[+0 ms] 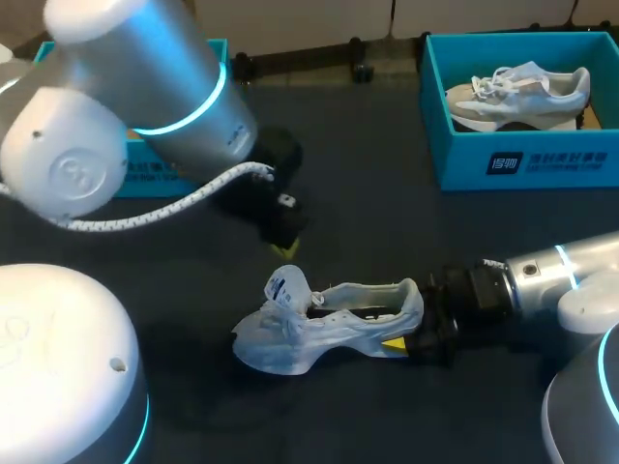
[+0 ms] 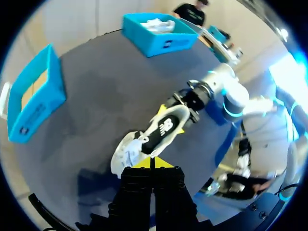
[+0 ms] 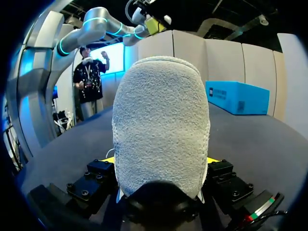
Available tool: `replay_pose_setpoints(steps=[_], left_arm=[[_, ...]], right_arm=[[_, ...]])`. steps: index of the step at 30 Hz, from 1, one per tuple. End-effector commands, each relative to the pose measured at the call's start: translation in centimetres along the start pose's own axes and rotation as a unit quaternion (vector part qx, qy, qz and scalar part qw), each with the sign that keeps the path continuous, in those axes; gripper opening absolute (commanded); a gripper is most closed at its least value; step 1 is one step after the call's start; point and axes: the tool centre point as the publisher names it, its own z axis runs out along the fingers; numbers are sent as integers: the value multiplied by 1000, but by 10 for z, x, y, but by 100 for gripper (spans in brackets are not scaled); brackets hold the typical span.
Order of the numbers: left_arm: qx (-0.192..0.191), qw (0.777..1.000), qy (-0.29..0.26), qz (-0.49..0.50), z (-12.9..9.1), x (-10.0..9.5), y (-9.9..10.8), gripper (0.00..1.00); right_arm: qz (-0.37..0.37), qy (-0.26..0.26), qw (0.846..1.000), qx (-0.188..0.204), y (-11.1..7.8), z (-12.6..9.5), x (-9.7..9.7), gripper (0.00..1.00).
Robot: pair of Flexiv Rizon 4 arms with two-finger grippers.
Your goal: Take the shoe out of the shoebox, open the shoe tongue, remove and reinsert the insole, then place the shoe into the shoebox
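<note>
1. Jaws. The right gripper is clamped on the heel of the white mesh running shoe, one finger on each side. The left gripper has its yellow tips pressed together with nothing between them. It hangs well above the table, clear of the shoe.
2. The dark table carries everything. The head view shows both arms at once, the left arm entering from the left and the right arm from the right.
3. The teal cardboard shoebox at the right rear holds a second white-and-beige shoe. White print marks its front wall, and I do not read it off here.
4. The other teal cardboard shoebox is mostly hidden behind the left arm in the head view. The left wrist view shows its open top and a printed side wall.
5. The white mesh running shoe lies on the table near the middle, well apart from both boxes, with its heel towards the right arm. Its tongue stands raised at the far end.
6. Only the left wrist view shows a black area with a white logo in the shoe's opening.
7. Only the right wrist view shows the heel's fleecy grey-white fabric, with the yellow fingertips touching it on both sides.
</note>
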Motion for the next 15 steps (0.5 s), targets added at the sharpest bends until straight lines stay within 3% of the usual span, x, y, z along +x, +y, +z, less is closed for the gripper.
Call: replay_pose_setpoints(steps=[1,5,15], left_arm=[[-69,992,9,108,6,12,-16,0],[-132,972,44,188,9,22,-30,0],[-132,972,44,188,9,22,-30,0]], right_arm=[[0,0,1000,1,0,1,0,0],[0,0,1000,1,0,1,0,0],[0,0,1000,1,0,1,0,0]])
